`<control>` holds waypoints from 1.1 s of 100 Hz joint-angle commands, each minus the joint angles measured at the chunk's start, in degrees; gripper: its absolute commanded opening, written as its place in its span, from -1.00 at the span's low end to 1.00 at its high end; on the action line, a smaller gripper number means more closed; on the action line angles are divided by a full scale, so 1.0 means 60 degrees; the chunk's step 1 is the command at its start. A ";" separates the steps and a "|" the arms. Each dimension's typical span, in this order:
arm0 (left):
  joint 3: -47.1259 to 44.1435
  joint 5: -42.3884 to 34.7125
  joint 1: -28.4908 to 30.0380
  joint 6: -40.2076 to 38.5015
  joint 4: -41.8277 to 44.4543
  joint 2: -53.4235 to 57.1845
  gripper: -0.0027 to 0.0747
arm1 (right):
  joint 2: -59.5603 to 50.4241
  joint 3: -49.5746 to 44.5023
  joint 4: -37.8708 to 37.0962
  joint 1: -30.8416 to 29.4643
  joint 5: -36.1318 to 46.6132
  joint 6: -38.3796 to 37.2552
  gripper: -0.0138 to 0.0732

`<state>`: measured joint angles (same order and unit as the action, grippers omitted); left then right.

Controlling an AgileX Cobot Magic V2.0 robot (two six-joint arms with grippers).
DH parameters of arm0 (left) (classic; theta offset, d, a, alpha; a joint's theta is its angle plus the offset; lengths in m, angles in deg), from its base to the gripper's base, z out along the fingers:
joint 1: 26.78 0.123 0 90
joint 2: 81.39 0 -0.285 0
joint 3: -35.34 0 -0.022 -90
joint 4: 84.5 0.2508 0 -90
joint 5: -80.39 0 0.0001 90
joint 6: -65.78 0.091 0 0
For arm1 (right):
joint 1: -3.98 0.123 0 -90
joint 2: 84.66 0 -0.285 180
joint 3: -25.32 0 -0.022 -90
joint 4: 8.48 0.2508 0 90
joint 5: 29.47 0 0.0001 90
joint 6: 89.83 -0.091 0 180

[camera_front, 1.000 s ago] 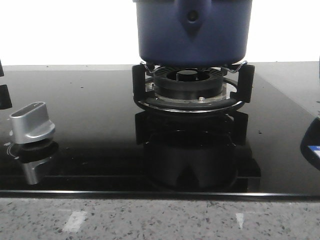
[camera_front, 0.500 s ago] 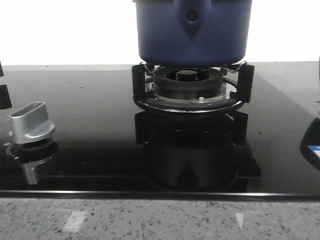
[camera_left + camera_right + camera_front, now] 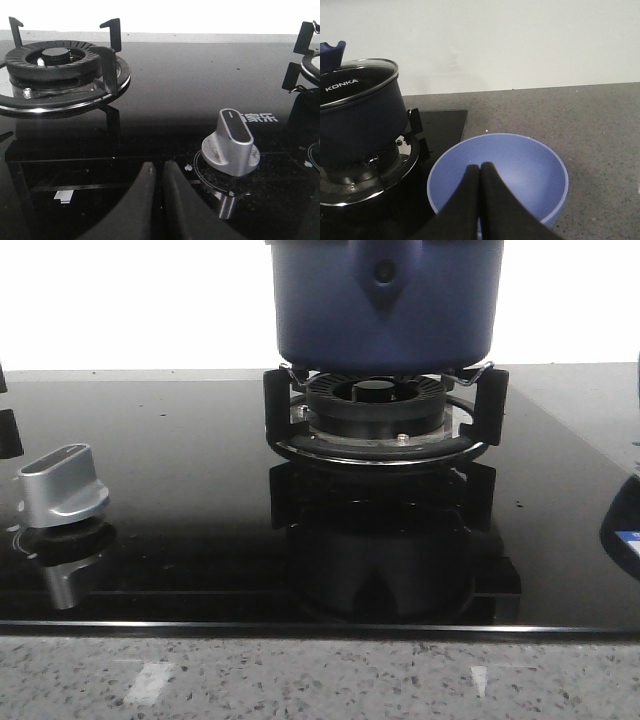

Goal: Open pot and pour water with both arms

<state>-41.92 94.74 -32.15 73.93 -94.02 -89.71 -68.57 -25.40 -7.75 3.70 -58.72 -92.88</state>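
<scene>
The pot [image 3: 385, 305] sits on the burner stand [image 3: 385, 425], its glass lid [image 3: 357, 75] still on. Nothing is poured yet. The left fingers [image 3: 157, 200] are pressed together, holding nothing. The right fingers [image 3: 480, 200] are too, over the blue bowl [image 3: 535, 175] beside the pot.

No visible change since earlier.

Left wrist cam, over the black glass hob [image 3: 170, 85]

Silver knob [image 3: 231, 146] sits just beyond the closed left gripper [image 3: 159, 172]; bare burner [image 3: 57, 67] well off to the knob's side.
</scene>
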 commanded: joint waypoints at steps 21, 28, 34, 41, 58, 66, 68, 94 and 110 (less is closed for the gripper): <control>-0.0296 -0.0689 0.0027 -0.0113 -0.0137 -0.0086 -0.98 | 0.0101 0.0212 -0.0123 -0.0004 0.0735 0.0080 -0.84; -0.0296 -0.0689 0.0027 -0.0113 -0.0137 -0.0086 -0.98 | 0.0101 0.0212 -0.0123 -0.0004 0.0735 0.0080 -0.84; -0.0296 -0.0689 0.0027 -0.0113 -0.0137 -0.0086 -0.98 | 0.0101 0.0212 -0.0123 -0.0004 0.0735 0.0080 -0.84; -0.0296 -0.0689 0.0027 -0.0113 -0.0137 -0.0086 -0.98 | 0.0101 0.0212 -0.0123 -0.0004 0.0735 0.0080 -0.84; -0.0296 -0.0689 0.0027 -0.0113 -0.0137 -0.0086 -0.98 | 0.0101 0.0212 -0.0123 -0.0004 0.0735 0.0080 -0.84; -0.0296 -0.0689 0.0027 -0.0113 -0.0137 -0.0086 -0.98 | 0.0101 0.0212 -0.0123 -0.0004 0.0735 0.0080 -0.84; -0.0296 -0.0689 0.0027 -0.0113 -0.0137 -0.0086 -0.98 | 0.0101 0.0212 -0.0123 -0.0004 0.0735 0.0080 -0.84; -0.0296 -0.0689 0.0027 -0.0113 -0.0137 -0.0086 -0.98 | 0.0101 0.0212 -0.0123 -0.0004 0.0238 0.0080 -0.84; -0.0296 -0.0689 0.0027 -0.0113 -0.0137 -0.0086 -0.98 | 0.0101 -0.0561 -0.0998 -0.0143 0.0681 0.0080 -0.84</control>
<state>-41.92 94.81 -32.15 73.84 -94.14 -89.71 -68.57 -27.33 -10.43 3.70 -60.50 -92.88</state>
